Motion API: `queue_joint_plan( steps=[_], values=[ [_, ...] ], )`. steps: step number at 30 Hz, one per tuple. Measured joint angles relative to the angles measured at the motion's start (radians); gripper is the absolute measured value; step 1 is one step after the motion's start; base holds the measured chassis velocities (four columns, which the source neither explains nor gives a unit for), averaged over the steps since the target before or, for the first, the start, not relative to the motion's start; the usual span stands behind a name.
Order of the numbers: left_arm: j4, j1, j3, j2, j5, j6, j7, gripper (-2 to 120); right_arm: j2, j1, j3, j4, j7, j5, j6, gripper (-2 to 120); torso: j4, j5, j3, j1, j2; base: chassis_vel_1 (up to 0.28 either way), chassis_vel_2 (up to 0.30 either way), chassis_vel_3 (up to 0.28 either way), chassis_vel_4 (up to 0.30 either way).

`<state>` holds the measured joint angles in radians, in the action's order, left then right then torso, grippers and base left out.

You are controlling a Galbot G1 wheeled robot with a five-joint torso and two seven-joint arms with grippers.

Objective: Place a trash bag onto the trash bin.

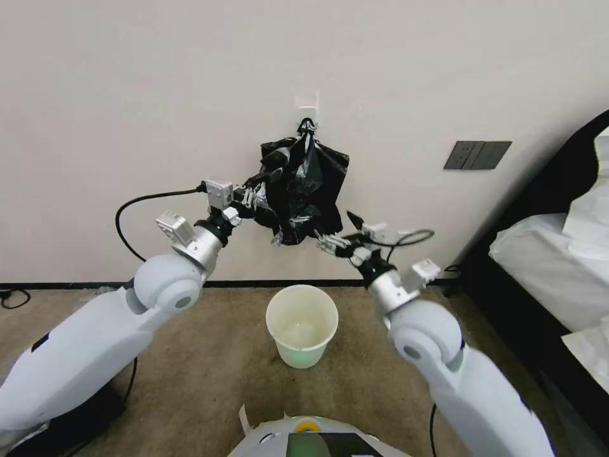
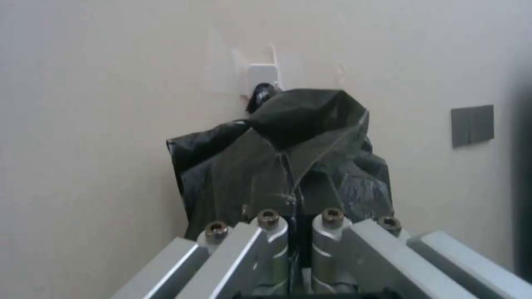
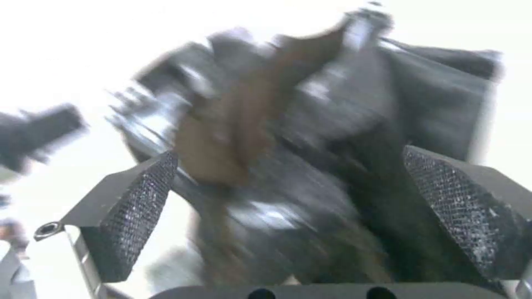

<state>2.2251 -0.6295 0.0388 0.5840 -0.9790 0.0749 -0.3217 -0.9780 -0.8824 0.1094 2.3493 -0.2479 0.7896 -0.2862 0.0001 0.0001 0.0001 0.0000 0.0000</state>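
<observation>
Cream wall, black bags hanging from a hook.
Left gripper (image 1: pixel 248 200) fingers pinch the trash bag (image 2: pixel 288 158) film, clearer in its wrist view; right gripper (image 1: pixel 342 231) fingers (image 3: pixel 139 207) spread wide beside the bundle (image 1: pixel 298 190). Trash bin (image 1: pixel 302 325) stands on carpet below.

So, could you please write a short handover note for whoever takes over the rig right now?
Left gripper: shut on the trash bag, pinching a fold of film at the hanging bundle's left side.
Right gripper: fingers open, at the bundle's lower right, nothing held.
The bag hangs among the black bags on the wall hook.
Trash bin: upright on the carpet below, unlined.
Done: bag gripped. Left: free it, open it, fit it over the rim.
</observation>
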Motion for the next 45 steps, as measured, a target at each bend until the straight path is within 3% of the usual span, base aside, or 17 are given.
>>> queue_joint_plan(
  steps=[3,6,17,30,33,45],
  values=[
    [0.0,0.009,-0.004,0.001,0.001,0.004,0.0,0,0.025,0.11,-0.047,-0.029,0.028,0.099,0.009,100,0.0,-0.0002,0.0,0.0,0.0,0.0,0.0,0.0,0.0],
    [-0.004,0.021,-0.009,0.002,0.001,0.006,0.0,0,0.033,0.194,-0.096,-0.07,0.025,0.114,-0.003,100,-0.0003,-0.0001,0.0,0.0,0.0,0.0,0.0,0.0,0.0],
    [-0.052,0.113,-0.061,0.044,0.001,0.014,0.0,0,0.007,0.476,-0.316,-0.201,-0.047,-0.054,-0.198,99,0.0,-0.0002,0.0,0.0,0.0,0.0,0.0,0.0,0.0],
    [-0.003,0.076,-0.038,0.013,0.0,0.014,0.001,0,0.15,0.427,-0.286,-0.122,-0.022,-0.159,-0.254,99,-0.0001,0.0,0.0,0.0,0.0,0.0,0.0,0.0,0.0],
    [-0.003,0.09,-0.044,0.016,-0.001,0.014,0.001,0,0.191,0.39,-0.285,-0.096,0.011,-0.241,-0.271,100,-0.0004,0.0,0.0,0.0,0.0,0.0,0.0,0.0,0.0],
    [-0.006,0.1,-0.052,0.027,-0.002,0.014,0.001,0,0.207,0.408,-0.311,-0.086,0.037,-0.317,-0.31,100,-0.0002,-0.0002,0.0,0.0,0.0,0.0,0.0,0.0,0.0]
  ],
)
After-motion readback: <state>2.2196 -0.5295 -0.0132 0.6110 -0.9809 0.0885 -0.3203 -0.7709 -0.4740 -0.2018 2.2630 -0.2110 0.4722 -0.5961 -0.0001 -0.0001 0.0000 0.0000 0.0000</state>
